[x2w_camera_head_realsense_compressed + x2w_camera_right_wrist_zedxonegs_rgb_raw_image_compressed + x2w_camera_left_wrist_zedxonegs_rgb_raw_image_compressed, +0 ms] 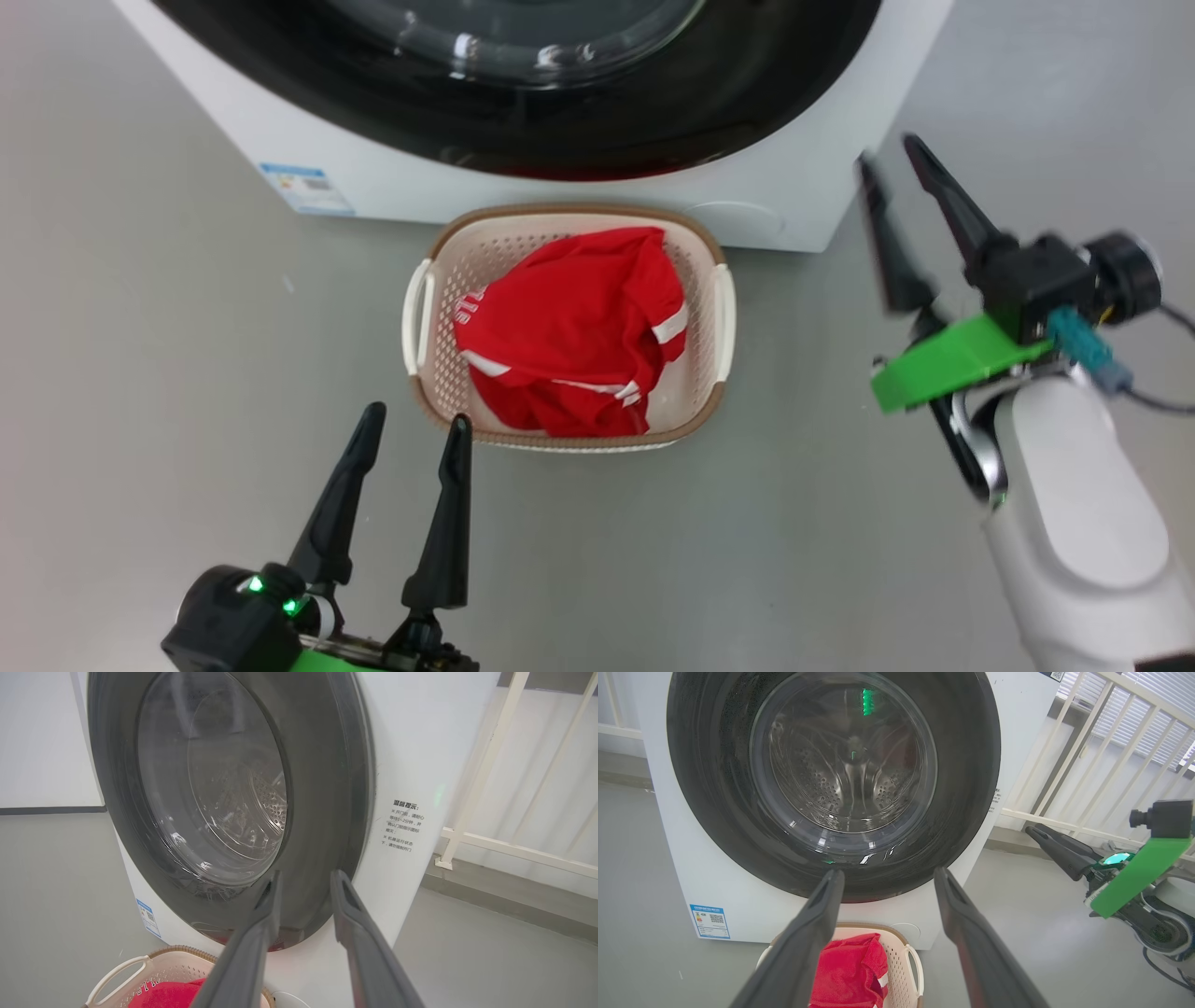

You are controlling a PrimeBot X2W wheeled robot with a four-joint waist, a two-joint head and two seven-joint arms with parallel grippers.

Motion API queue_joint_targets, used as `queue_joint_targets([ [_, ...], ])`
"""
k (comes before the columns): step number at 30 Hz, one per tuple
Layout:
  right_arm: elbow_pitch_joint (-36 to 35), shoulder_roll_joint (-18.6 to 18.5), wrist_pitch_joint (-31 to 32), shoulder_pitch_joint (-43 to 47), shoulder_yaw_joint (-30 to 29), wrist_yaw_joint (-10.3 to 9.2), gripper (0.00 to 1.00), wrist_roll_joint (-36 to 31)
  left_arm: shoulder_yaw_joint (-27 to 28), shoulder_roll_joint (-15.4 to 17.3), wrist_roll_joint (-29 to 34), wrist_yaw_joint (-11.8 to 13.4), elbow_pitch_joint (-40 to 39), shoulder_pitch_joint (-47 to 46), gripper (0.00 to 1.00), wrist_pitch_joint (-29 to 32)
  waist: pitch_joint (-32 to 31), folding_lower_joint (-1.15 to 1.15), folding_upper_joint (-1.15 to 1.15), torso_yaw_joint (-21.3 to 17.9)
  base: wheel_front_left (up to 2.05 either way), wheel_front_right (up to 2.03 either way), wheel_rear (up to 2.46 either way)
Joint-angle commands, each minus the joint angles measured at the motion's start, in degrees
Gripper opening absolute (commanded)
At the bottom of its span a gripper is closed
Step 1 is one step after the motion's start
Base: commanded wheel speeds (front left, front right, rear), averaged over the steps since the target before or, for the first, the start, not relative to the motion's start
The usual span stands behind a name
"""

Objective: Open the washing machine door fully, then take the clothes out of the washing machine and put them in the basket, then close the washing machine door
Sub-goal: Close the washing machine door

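Standing behind everything else in the head view, the white front-loading washing machine (392,182) has its round glossy black door (523,131) shut, flush against the front. Through the door's glass bowl, the left wrist view shows the perforated steel drum (817,788). On the grey floor (140,373) just in front of the machine, below the door, sits the cream perforated basket (579,211) with its brown rim. The red clothes (569,327) with white stripes lie bundled inside it. The left gripper (416,414) hangs at the basket's near left corner, its fingers (336,504) spread wide and holding nothing. The right gripper (887,152) is well to the right of the basket, near the machine's front right corner, its fingers (948,201) parted and empty. A small blue label sticker (306,189) sits low on the left of the machine's front.
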Motion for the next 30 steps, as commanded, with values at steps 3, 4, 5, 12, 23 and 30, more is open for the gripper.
queue_joint_targets([
  [3, -3.5, 0.8, 0.1, 3.4, 0.4, -0.22, 1.0, 0.8, 2.3, 1.0, 0.2, 0.7, -1.0, 0.7, 1.0, -0.5, -2.4, 0.0, 0.0, -2.5, 0.0, 0.0, 0.0],
  [4, -4.3, 0.9, 0.1, 4.6, 0.1, -0.22, 1.0, 0.8, 2.4, 1.1, 0.3, 0.8, -0.9, 0.8, 1.0, -0.5, -2.8, 0.0, 0.0, -3.0, 0.0, 0.0, 0.0],
  [5, -5.0, 0.9, 0.1, 5.7, -0.3, -0.22, 1.0, 0.8, 2.5, 1.2, 0.3, 0.8, -0.9, 0.9, 1.0, -0.5, -3.2, 0.0, 0.0, -3.5, 0.0, 0.0, 0.0],
  [12, -10.7, 1.0, 0.1, 13.4, -2.9, -0.22, 1.0, 1.3, 2.9, 2.0, 1.2, 1.4, -0.3, 2.0, 1.0, -0.5, -5.7, 0.0, 0.0, -6.3, 0.0, 0.0, 0.0],
  [23, -18.0, 1.0, 0.2, 24.2, -5.8, -0.22, 1.0, 3.7, 4.4, 2.9, 2.6, 2.9, 0.5, 4.2, 1.0, -0.5, -9.7, 0.0, 0.0, -10.2, 0.0, 0.0, 0.0],
  [30, -22.5, 1.0, 0.8, 30.4, -6.8, -0.22, 1.0, 5.3, 5.4, 3.5, 3.4, 3.9, 0.7, 6.0, 1.0, -0.5, -11.9, 0.0, 0.0, -11.9, 0.0, 0.0, 0.0],
])
